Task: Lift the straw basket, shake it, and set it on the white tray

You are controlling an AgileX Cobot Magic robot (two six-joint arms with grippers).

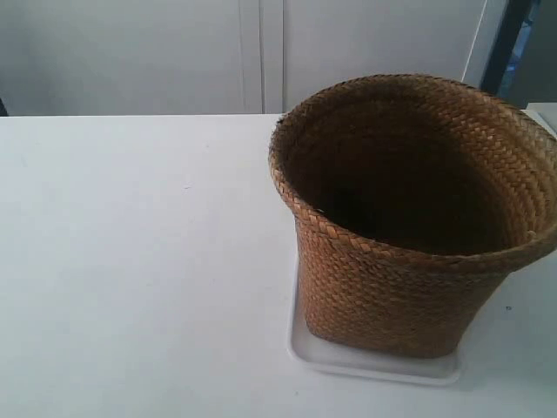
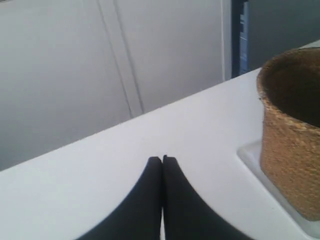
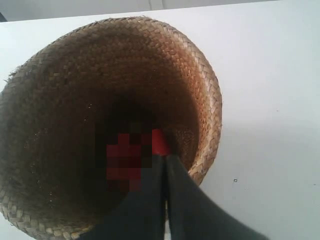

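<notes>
The straw basket [image 1: 392, 296] stands upright on the white tray [image 1: 374, 366] at the exterior view's right, its dark inside facing up. Neither arm shows in that view. In the left wrist view the basket [image 2: 290, 160] and a corner of the tray [image 2: 249, 154] lie off to one side. My left gripper [image 2: 162, 159] is shut over bare table, apart from both. My right gripper [image 3: 165, 156] is shut and hangs clear of the basket [image 3: 50, 75], looking down into it from outside. A red patch [image 3: 159, 142] shows deep inside, partly blurred.
The white table [image 1: 130, 261] stretches wide to the basket's left in the exterior view. A pale wall with panel seams [image 1: 261, 52] runs behind the table's far edge. A dark blue upright [image 2: 242, 35] stands beyond the far edge.
</notes>
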